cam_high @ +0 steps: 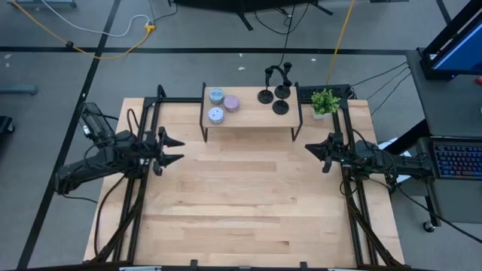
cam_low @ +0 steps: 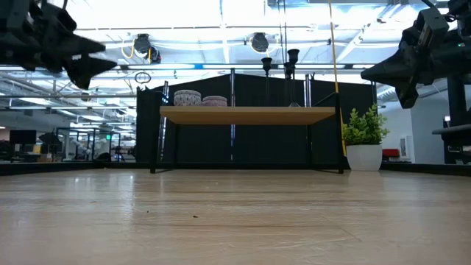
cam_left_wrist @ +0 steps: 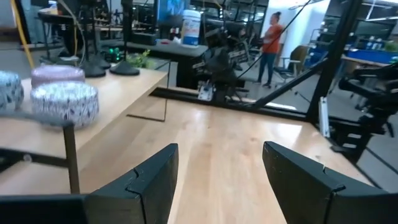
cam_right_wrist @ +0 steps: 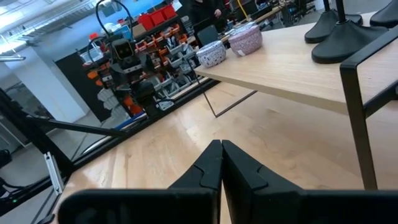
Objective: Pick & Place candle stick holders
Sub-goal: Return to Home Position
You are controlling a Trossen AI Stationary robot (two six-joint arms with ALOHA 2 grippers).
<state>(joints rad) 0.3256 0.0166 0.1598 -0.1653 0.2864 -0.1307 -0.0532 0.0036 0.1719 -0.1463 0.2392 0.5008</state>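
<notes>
High view showed the left tool held above the left side of the desk, pointing toward the middle. Its two fingers were spread apart with nothing between them, and the left wrist view showed bare wood in the gap. In the low view this tool sat high off the wood. Farther right, at the back of the desk, stood a low shelf with a pale wooden top on thin black legs. On its left end three round tins sat close together: a blue tin at the back, a lilac tin just beside it, and a white tin nearest the front edge. On the right end of the same shelf stood the three black candle stick holders, all upright on their disc bases and grouped near one another, two toward the back and one nearer the front. They were well apart from both tools. Just right of the shelf, a small green plant in a white pot stood on the desk's back corner. At the right side of the desk the right tool was likewise raised and pointing inward. Its fingers were pressed together on nothing, as the right wrist view made plain.
</notes>
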